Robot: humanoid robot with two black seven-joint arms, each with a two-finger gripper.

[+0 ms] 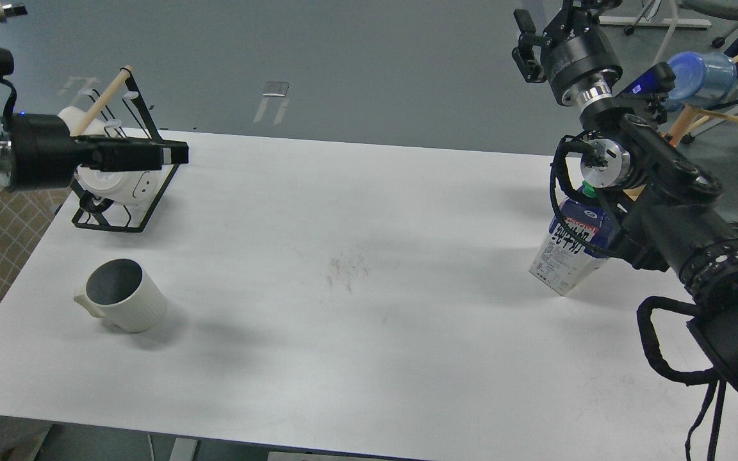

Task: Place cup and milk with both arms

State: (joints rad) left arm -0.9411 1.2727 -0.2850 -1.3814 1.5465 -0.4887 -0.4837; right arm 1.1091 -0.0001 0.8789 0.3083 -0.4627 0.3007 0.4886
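Cup (122, 303) stands upright on desk (356, 307) front-left, below and nearer than left claw (180, 152), fingers indistinct, cannot tell. Milk (567, 253) stands far right under right arm; right claw (526, 45) empty, seems apart.

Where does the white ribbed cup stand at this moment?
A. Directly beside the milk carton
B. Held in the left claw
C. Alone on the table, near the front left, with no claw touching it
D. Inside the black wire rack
C. The cup stands upright on the bare table, well below the left claw and far from the milk carton at the right.
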